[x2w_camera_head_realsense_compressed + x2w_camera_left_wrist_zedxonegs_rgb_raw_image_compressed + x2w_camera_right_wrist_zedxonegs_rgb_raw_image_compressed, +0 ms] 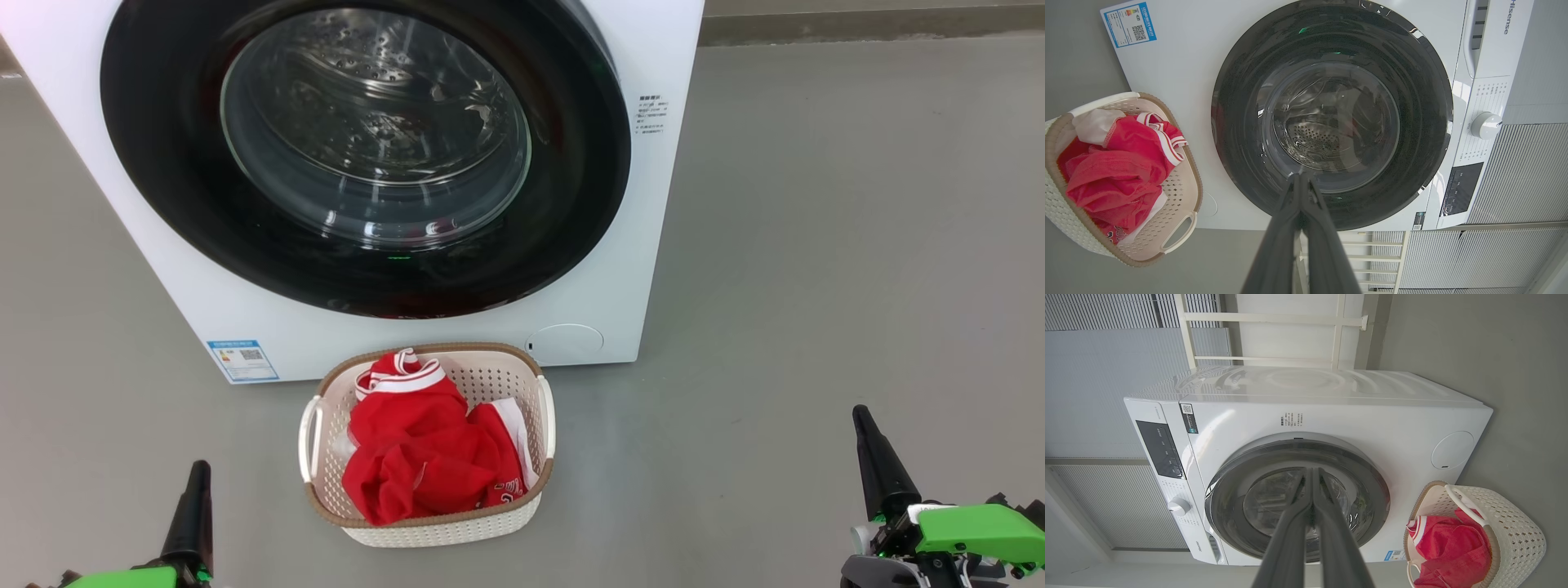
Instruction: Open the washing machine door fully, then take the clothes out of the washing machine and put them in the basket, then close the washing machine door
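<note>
The white washing machine (620, 269) stands ahead with its round black door (163, 180) shut flat against the front; steel drum shows through the glass. The cream basket (543, 408) sits on the floor just in front, holding the red clothes (420, 453) with white trim. My left gripper (196, 478) rests shut at the lower left, my right gripper (864, 425) shut at the lower right, both well back from machine and basket, holding nothing. The wrist views show the door (1241, 102) (1233, 514), the basket (1184, 220) (1515, 522), the clothes (1106, 175) (1449, 547), and each gripper (1300, 177) (1312, 471).
Grey floor (857, 245) spreads wide to the right of the machine. A blue label sticker (242, 360) sits on the machine's lower front. A control panel with a knob (1485, 125) runs along the machine's top. Ribbed wall panels and a white rail frame (1265, 335) stand behind.
</note>
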